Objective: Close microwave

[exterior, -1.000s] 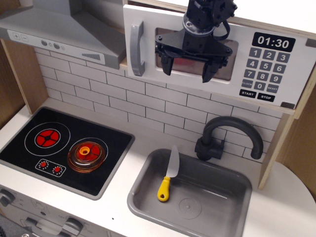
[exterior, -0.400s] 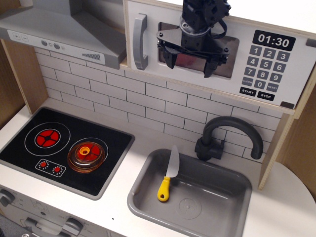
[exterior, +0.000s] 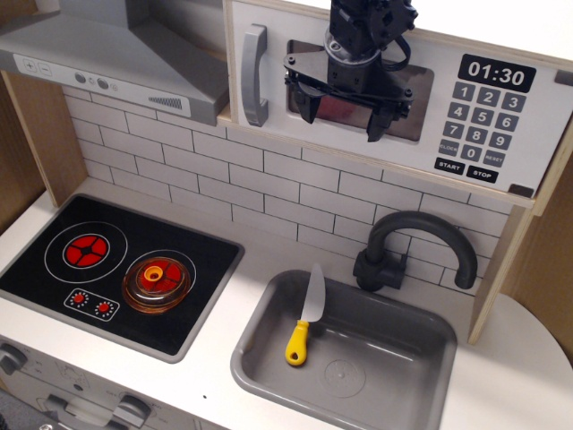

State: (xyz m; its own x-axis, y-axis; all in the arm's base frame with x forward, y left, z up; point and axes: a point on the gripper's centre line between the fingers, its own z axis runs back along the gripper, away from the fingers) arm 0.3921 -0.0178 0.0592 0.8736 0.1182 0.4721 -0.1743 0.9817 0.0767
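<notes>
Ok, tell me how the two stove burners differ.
The left burner is bare, showing its red centre inside a thin white ring; the right burner is covered by an orange lid-like disc with a yellow knob. The left one sits farther from the sink, the right one nearer it. Both lie on the same black hob, behind two small red dials.

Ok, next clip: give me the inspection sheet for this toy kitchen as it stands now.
Surface: white counter, hob at left, sink at right.
Job's things: microwave door looks flush, handle free.
Clutter: yellow-handled knife in sink; orange lid on hob.
Grippers: gripper open, in front of door window.
Cables: black cable at wrist.
Surroundings: range hood, tile backsplash, black faucet.
</notes>
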